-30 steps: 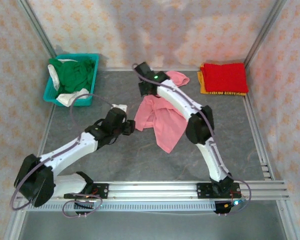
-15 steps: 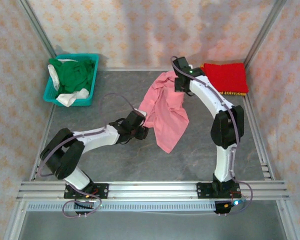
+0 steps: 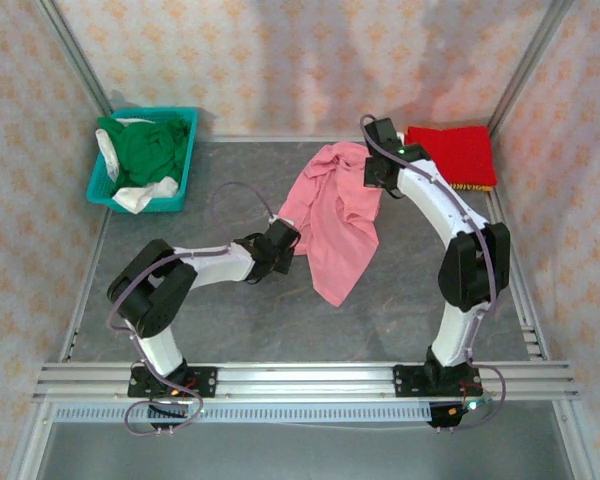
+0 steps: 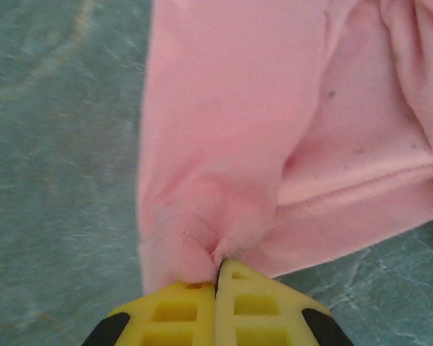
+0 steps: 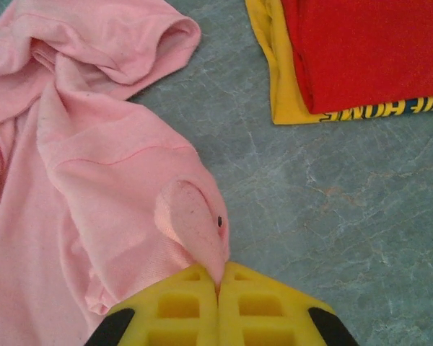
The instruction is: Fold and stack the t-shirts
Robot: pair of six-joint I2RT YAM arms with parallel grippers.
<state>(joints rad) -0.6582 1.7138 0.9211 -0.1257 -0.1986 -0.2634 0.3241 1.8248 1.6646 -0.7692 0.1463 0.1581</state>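
Note:
A light pink t-shirt (image 3: 335,225) lies crumpled in the middle of the grey table. My left gripper (image 3: 288,240) is at its left edge, shut on a pinch of the pink cloth (image 4: 202,249). My right gripper (image 3: 377,172) is at the shirt's far right corner, shut on a fold of the pink t-shirt (image 5: 195,223). A folded red t-shirt (image 3: 452,153) lies on an orange-yellow one (image 5: 270,65) at the back right. Dark green (image 3: 145,148) and white (image 3: 140,195) shirts fill the teal basket.
The teal plastic basket (image 3: 185,170) stands at the back left corner. Metal frame posts and patterned walls close in the table on three sides. An aluminium rail (image 3: 300,380) runs along the near edge with both arm bases.
The right gripper carried its corner of the pink shirt to the right, spreading the cloth. The left arm reached right to the shirt's left edge and its jaws closed on the cloth.

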